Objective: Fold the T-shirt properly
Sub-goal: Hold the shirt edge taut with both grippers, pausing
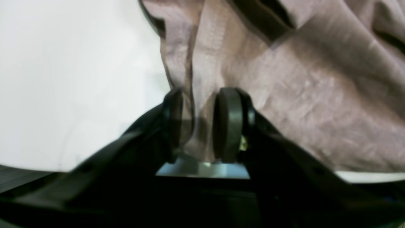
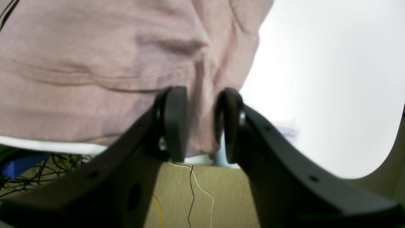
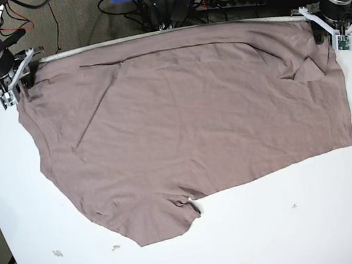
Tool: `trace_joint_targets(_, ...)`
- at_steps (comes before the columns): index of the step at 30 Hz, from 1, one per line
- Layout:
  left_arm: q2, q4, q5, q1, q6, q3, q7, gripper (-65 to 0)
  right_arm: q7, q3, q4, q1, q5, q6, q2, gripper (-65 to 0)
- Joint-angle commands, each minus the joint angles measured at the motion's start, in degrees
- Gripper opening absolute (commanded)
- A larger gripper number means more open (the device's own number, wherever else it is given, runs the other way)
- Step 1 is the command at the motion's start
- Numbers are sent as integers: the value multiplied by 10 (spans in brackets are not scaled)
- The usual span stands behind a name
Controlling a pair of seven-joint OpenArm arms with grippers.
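The T-shirt lies spread across the white bench, reaching from one gripper to the other along the far edge and out toward the near side, where a sleeve end curls up.

The left gripper sits at one far corner of the shirt. A fold of the cloth runs down between its two round black pads, but the jaws stand a little apart and the fabric looks loose in the gap; whether it is pinched or let go I cannot tell. The rest of the shirt spreads away beyond and to the right of this gripper.

The right gripper is at the other far corner. Its jaws are partly closed around a bunched edge of the shirt, which fills the gap between the pads. The shirt stretches away beyond it and to its left.
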Motion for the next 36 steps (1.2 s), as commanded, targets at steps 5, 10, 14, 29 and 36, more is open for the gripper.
trace_joint_targets(5, -6, 10, 1, -8, 2, -11, -12, -457, 6, 18, 9, -1, 0, 2, 1, -465)
trace_joint_targets(10, -6, 15, 1, -11, 1, -11, -12, -483, 8, 35, 13, -1, 1, 4, -7, -457)
trace_joint_targets(14, -6, 23, 2, -9, -2, -7, 4, -559, 8, 44, 16, 3, 0, 16, -8, -462)
trace_joint_targets(29, -5, 59, 16, -23, -3, -18, 23, -596, 4, 25, 17, 7, -3, 26, 11, -469)
trace_joint_targets(36, -3, 44, 17, -25, -3, -8, 9, -462, 1, 19, 17, 18, -5, 26, 19, -464)
